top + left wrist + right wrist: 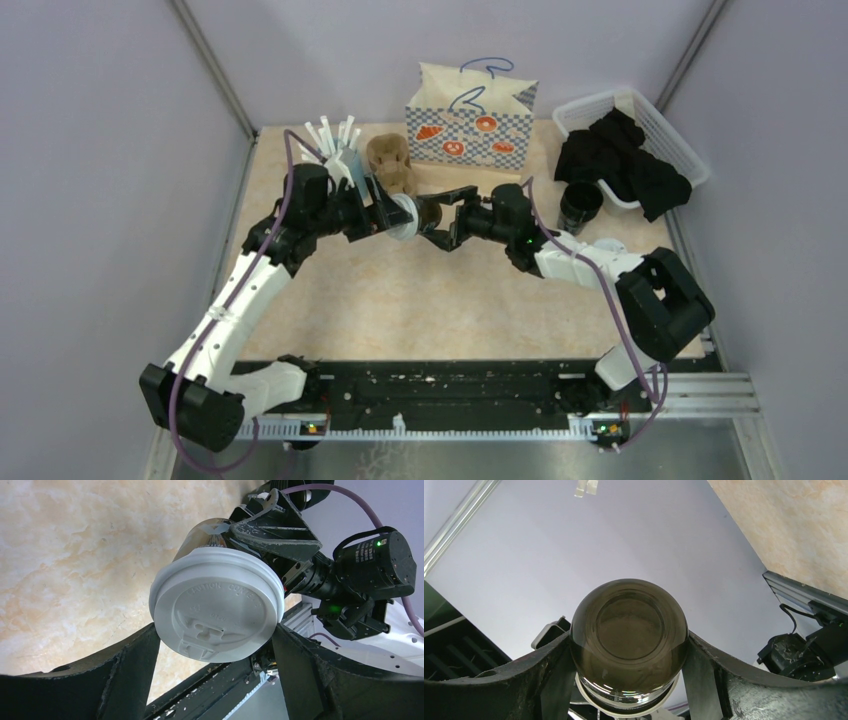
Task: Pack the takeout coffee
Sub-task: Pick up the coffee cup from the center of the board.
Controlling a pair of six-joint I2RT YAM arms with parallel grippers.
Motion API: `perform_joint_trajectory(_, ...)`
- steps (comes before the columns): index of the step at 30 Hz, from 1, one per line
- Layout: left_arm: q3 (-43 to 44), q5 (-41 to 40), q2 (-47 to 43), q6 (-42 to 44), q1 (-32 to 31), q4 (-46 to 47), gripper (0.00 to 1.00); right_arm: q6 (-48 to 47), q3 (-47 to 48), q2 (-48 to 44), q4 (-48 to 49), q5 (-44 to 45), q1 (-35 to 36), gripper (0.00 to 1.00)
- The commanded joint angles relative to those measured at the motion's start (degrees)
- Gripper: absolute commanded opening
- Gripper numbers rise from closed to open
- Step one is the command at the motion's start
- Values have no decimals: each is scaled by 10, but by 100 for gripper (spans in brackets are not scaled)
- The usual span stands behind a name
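One takeout coffee [424, 212], a black cup with a white sip lid [217, 612], hangs on its side in mid-air between both arms above the table's middle. My right gripper [442, 214] is shut on the cup's body, whose round base [629, 625] faces the right wrist camera. My left gripper [215, 631] straddles the lid from the other end, its fingers [142, 660] touching the lid's rim on both sides. A second black cup [579, 205] stands upright without a lid by the basket.
A blue-checked paper bag [470, 118] stands at the back centre. The light-blue cup of white straws [335, 148] and the brown pulp carrier [392, 160] sit behind the left arm. A white basket [655, 115] holding black cloth is at the back right.
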Motion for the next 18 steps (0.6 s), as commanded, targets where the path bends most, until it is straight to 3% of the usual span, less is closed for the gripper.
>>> perform_joint_trajectory(1, 24, -1, -2, 13, 3, 26, 85, 5, 27, -25, 21, -5, -4, 68)
perform_joint_trajectory(13, 31, -14, -5, 15, 3, 18, 79, -9, 30, -28, 5, -3, -4, 74)
perform_joint_trajectory(18, 33, -28, -7, 18, 3, 5, 78, -26, 32, -34, -28, -5, -3, 90)
